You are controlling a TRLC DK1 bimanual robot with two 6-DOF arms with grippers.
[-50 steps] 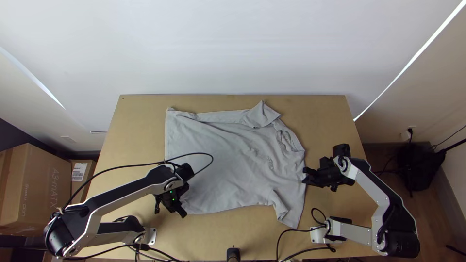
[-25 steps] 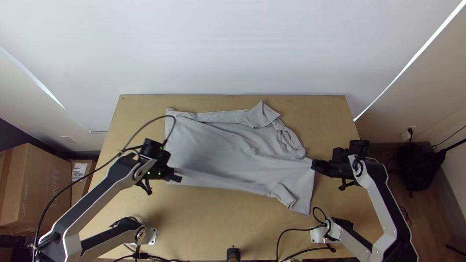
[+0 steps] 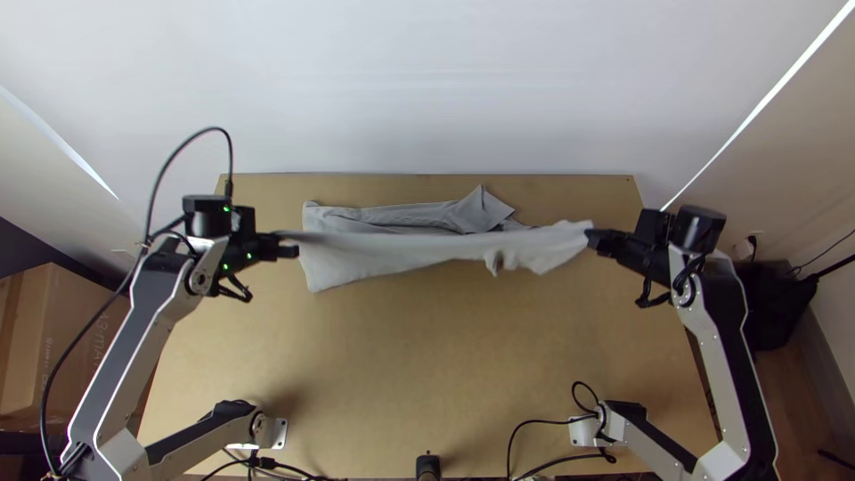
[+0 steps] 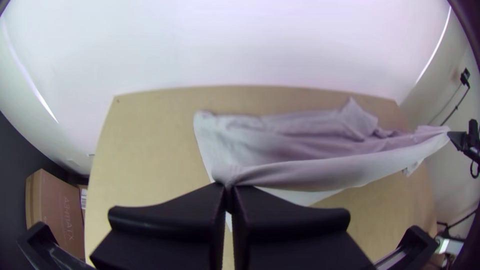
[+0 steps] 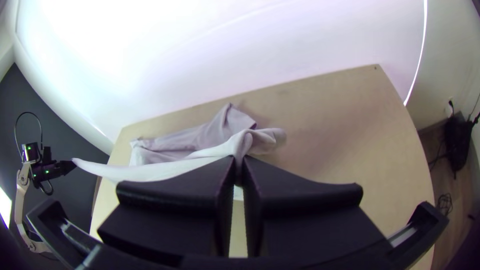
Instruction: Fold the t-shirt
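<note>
Where it's held, t-shirt edge (image 3: 419, 247) stretches.

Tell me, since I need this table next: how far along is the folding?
Done: no fold looks complete. In hand: left gripper and right gripper stretch the raised edge of the t-shirt above its resting part. Remaining: laying that edge down, then probably squaring the jutting corner.

Arms (image 3: 125, 352) cut off at top view's lower edge; raised t-shirt (image 3: 534, 247) cloth blurred.
</note>
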